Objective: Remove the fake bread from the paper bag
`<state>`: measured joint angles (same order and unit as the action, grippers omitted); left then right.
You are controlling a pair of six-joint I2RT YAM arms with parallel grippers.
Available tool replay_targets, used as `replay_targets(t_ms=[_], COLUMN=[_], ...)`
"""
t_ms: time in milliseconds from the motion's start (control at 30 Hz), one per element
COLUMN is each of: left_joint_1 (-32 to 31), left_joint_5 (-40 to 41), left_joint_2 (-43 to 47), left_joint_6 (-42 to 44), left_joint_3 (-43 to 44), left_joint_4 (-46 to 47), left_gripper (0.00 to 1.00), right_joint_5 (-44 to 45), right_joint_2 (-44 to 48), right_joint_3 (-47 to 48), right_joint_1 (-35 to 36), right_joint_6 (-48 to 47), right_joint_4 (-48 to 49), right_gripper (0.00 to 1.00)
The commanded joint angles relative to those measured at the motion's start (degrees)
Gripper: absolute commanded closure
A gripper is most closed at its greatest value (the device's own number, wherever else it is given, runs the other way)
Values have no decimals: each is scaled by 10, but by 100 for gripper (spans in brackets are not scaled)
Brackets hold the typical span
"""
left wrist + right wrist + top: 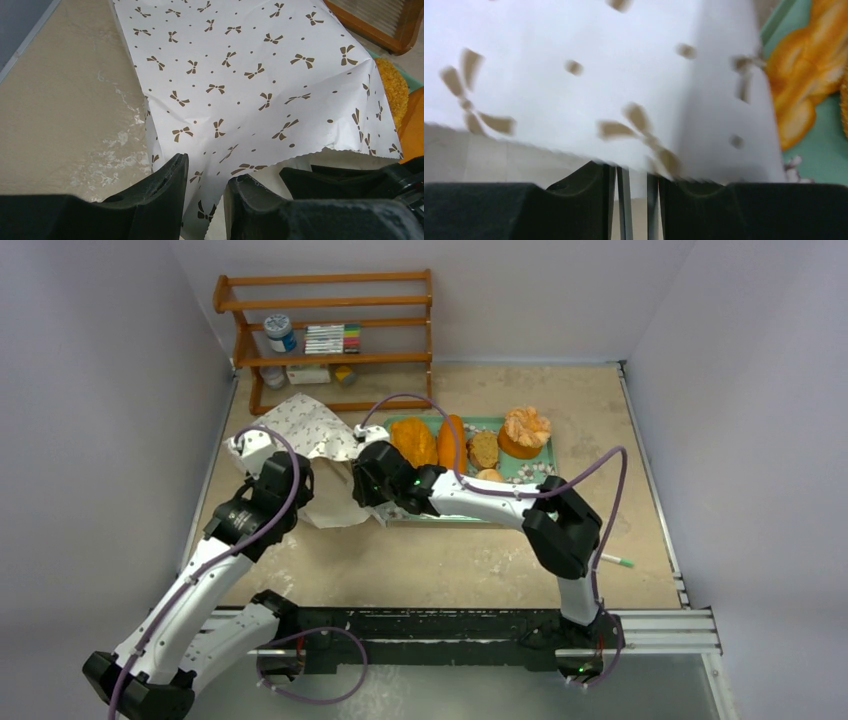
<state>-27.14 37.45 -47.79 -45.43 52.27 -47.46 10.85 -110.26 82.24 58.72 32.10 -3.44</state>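
Item 1: paper bag (pixel 305 430), lying just left of green tray (pixel 545 452). Its near edge is passing between left gripper (pixel 205 202), whose jaws are slightly parted, hold uncertain. The right gripper (pixel 631 200) is opening at the lip.
Item 2: fake bread (pixel 452 440), resting on the tray, just beyond the right gripper.

light: even, soft | shadows: faint | right wrist: paper bag (pixel 574 75) blurred | top: sharp
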Motion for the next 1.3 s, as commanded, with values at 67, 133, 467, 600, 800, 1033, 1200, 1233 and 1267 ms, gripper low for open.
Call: replay_targets(t_ms=[67,133,467,600,800,1033,1200,1233,1267], left_joint_1=[-3,-2,-2,-3,-3,-2,-2,-2,-2], left_joint_5=[-13,-19,-35,-43,-50,-56,-55,-54,-54], left_joint_2=[-2,-3,-2,-1,-1,0,-3,-3,-4], left_joint_6=[-26,-29,-34,-39,-40,-38,-34,-34,-33], left_joint_3=[-17,-24,-44,-53,-64,-67,-63,-61,-59], left_joint_4=[19,21,36,40,47,51,48,46,43], left_gripper=[68,68,68,68,68,68,68,67,65], right_joint_5=[-28,-30,-42,-28,-23,-18,-22,-20,-19], right_joint_2=[-37,-51,-112,-134,-169,-226,-243,-237,-232], right_joint_3=[78,93,146,164,197,281,295,283,274], right_joint_1=[23,25,25,25,25,21,20,21,20], right_joint_6=[-20,-20,5,23,44,58,49,42,35], right_joint_4=[6,7,-11,-23,-25,-46,-49,-43,-41], right_gripper=[62,61,58,54,48,45,45,45,45])
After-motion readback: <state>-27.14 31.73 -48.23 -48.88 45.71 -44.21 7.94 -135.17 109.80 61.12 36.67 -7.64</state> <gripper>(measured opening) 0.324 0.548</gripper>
